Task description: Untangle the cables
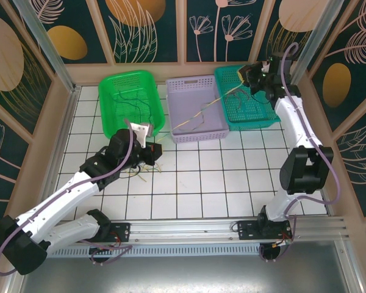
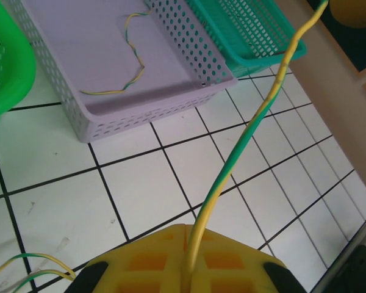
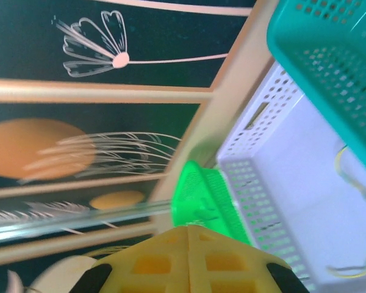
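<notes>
White tiles covered the counter (image 1: 232,183), fenced in by dark floral panels, with a lilac basket (image 1: 198,135) at the back. A green basket (image 1: 110,85) sat just left of it and a teal basket (image 1: 256,122) just right.

The left gripper (image 2: 186,238) was raised in front of the lilac basket's left corner, its jaws clenched on a yellow-and-green wire (image 2: 244,143). That wire rose out of them and ran slanting over the lilac basket towards its right. The right gripper (image 3: 188,235) hung raised behind the lilac basket's right end, above the teal one. Its jaws looked pressed together. No wire showed between them in the wrist view, but the lifted wire led straight there, so they probably pinched its far end.

The rest of the cables (image 1: 141,172) lay in a loose knot on the tiles, in front of the lilac basket's left corner. One more twisted wire (image 2: 134,61) lay inside the lilac basket, and thin dark ones (image 1: 137,101) lay in the green basket.

These wires looked almost weightless, limp and smooth, so they would slide through a weak pinch and snag on one another when pulled. A grip near a free end, clear of the knot, seemed best, with slow pulling so thin strands neither kinked nor dragged the whole heap along.
</notes>
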You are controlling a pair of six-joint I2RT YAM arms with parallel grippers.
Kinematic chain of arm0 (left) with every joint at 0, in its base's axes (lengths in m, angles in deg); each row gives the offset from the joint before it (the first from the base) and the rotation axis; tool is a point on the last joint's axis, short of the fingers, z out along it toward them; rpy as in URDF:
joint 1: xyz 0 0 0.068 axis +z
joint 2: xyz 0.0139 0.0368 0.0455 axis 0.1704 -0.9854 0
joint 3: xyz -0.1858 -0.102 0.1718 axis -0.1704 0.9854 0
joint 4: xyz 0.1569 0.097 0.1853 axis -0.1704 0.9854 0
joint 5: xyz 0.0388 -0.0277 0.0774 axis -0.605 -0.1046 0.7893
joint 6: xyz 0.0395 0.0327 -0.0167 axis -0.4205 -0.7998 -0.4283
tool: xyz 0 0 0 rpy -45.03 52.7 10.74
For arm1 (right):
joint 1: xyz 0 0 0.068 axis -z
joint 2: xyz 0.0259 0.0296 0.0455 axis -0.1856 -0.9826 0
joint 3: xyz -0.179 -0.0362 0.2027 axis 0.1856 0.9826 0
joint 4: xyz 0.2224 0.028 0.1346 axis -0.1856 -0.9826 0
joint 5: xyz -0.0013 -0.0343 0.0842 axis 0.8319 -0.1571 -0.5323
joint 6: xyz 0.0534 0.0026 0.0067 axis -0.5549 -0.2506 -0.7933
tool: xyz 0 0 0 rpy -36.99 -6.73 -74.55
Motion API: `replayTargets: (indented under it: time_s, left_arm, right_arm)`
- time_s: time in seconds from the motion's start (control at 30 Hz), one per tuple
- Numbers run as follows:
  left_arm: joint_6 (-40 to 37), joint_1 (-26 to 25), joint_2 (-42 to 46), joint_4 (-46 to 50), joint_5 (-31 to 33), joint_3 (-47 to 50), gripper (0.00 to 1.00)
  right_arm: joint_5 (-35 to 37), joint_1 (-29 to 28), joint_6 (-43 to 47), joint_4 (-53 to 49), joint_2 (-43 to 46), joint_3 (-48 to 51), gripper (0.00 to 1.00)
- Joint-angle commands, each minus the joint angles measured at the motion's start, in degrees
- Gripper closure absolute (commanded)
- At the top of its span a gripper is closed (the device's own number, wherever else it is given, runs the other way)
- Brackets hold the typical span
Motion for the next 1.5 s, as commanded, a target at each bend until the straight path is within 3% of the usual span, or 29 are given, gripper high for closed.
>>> replayTargets:
  time_s: [0.0,0.13,0.23,0.3,0.37,0.47,0.57,0.77,0.9,0.97,1.07,1.2,1.33,1.47]
  left_arm:
    - [-4.9,0.5,-1.2,11.0,3.0,-0.8,1.00]
    - [-8.8,0.5,-5.0,9.6,-1.9,-4.3,1.00]
    - [-9.8,0.5,-7.7,8.5,-4.9,-7.1,1.00]
    - [-7.9,0.6,-10.1,8.5,-5.2,-10.6,1.00]
    - [-5.0,0.6,-12.0,7.9,-4.4,-14.3,1.00]
    - [-0.6,0.5,-15.5,7.7,-1.5,-20.3,1.00]
    - [2.3,0.5,-18.2,7.6,1.0,-25.9,1.00]
    - [2.9,0.5,-21.4,7.7,-0.3,-33.8,1.00]
    - [2.8,0.5,-21.3,7.2,-1.4,-35.6,1.00]
    - [2.9,0.5,-21.1,7.0,-2.3,-35.9,1.00]
    - [3.4,0.5,-20.3,6.1,-3.7,-35.2,1.00]
    - [3.6,0.5,-19.4,5.9,-4.5,-34.4,1.00]
    - [4.3,0.5,-18.0,5.1,-5.1,-33.2,1.00]
    - [4.6,0.5,-17.2,5.1,-5.8,-32.2,1.00]
  right_arm:
    - [6.6,4.7,16.8,-3.8,1.0,-1.2,1.00]
    - [6.7,1.0,22.5,-9.6,-1.0,-6.6,1.00]
    - [5.3,0.7,20.2,-12.5,-2.1,-8.1,1.00]
    - [3.6,2.3,15.5,-15.7,-2.9,-9.2,0.71]
    - [-1.5,4.4,9.4,-17.0,-3.0,-8.5,0.51]
    - [-6.9,5.5,3.6,-17.4,-0.8,-5.5,0.35]
    - [-6.2,5.4,1.7,-18.7,4.2,-2.4,0.23]
    - [-3.9,3.6,-6.3,-11.5,19.5,12.9,0.17]
    - [2.2,-5.3,-9.3,-6.1,26.2,19.1,0.15]
    - [5.6,-10.3,-15.1,1.3,29.2,23.2,0.12]
    - [10.0,-16.6,-22.3,11.2,29.9,25.9,0.10]
    - [12.9,-19.3,-22.1,15.3,26.0,21.8,0.11]
    - [10.3,-19.4,-21.6,14.6,20.1,17.0,0.21]
    - [8.1,-20.2,-23.6,17.4,16.2,16.1,0.42]
